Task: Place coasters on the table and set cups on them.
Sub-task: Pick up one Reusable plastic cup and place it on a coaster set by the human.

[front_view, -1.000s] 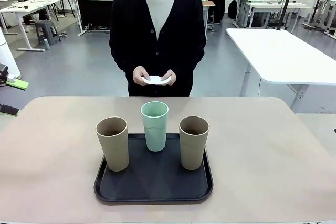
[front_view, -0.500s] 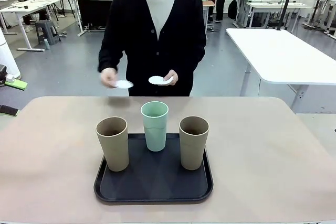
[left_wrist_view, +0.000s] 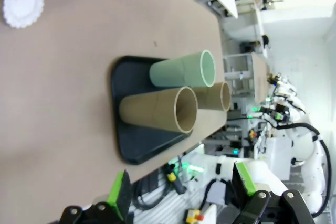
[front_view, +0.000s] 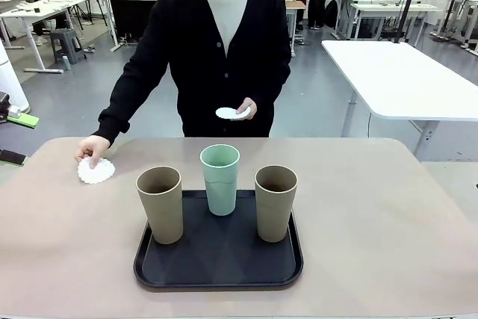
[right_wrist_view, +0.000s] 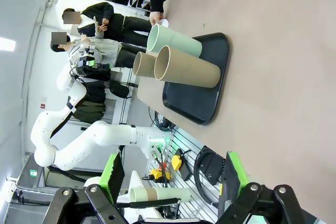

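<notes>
At the table's far left a person's hand [front_view: 92, 148] presses one white scalloped coaster [front_view: 96, 171] onto the tabletop [front_view: 373, 207]; the left wrist view has the same coaster [left_wrist_view: 23, 2] in its top corner. The person's other hand holds more coasters [front_view: 231, 113] at waist height. On a black tray [front_view: 218, 263] stand three cups: tan on the left [front_view: 160, 203], mint green behind [front_view: 220, 178], tan on the right [front_view: 275, 202]. My left gripper [left_wrist_view: 181, 192] and my right gripper [right_wrist_view: 173, 177] are both open, holding nothing, well back from the tray.
The tray sits at the middle of the near half of the table. Bare tabletop lies on both sides of it and beyond it toward the person. White tables [front_view: 396, 72] and other people stand farther off in the room.
The person took one coaster from the stack held in both hands, swung it out to the left and set it down on the table. Cups and grippers stayed still.
</notes>
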